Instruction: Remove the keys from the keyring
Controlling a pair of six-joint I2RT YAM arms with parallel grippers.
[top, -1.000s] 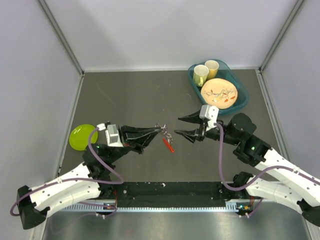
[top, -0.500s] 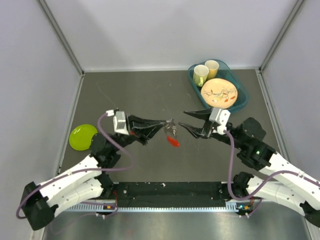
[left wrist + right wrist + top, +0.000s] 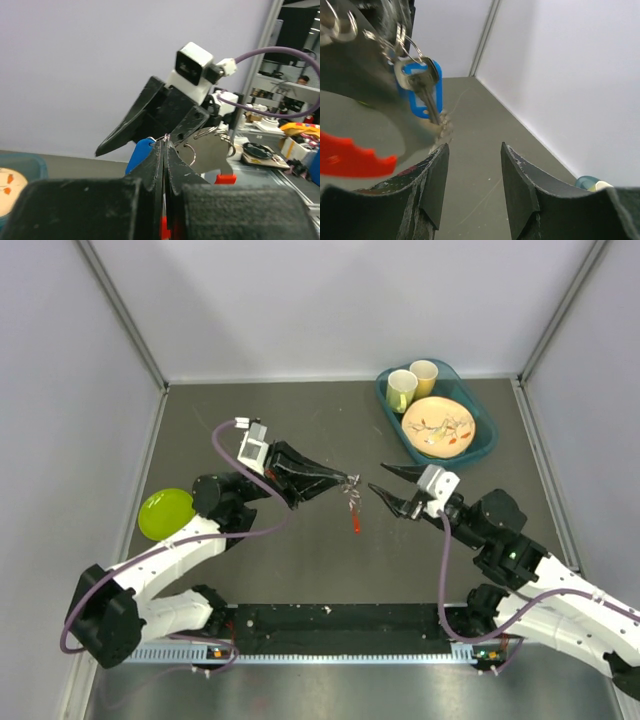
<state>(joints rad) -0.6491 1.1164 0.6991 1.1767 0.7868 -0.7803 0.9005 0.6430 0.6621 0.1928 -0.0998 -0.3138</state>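
Above the middle of the grey bench (image 3: 270, 430), my left hand (image 3: 345, 480) is pinched fully closed on the keyring (image 3: 349, 480), holding it in the air. The keys (image 3: 356, 518) dangle below the ring, clear of the bench surface, the red-headed one hanging lowest. From the left wrist, the closed fingers (image 3: 155, 160) meet at the thin wire loop, with a blue head (image 3: 140, 152) showing just behind them.

My right hand (image 3: 377, 477) faces the bunch from just beside it, its jaws partly apart and gripping nothing. In the right wrist view its fingers (image 3: 432, 180) frame a gap, and the bunch hangs up and to the left of it: a silver key (image 3: 427, 92) lying over the blue head, a blurred red shape (image 3: 350, 157) lower down.

A green plate (image 3: 165, 513) lies at the bench's left edge, well apart from the hands. At the far right, a teal tray (image 3: 488, 435) holds two cups (image 3: 402, 390) and a patterned plate (image 3: 438, 427).
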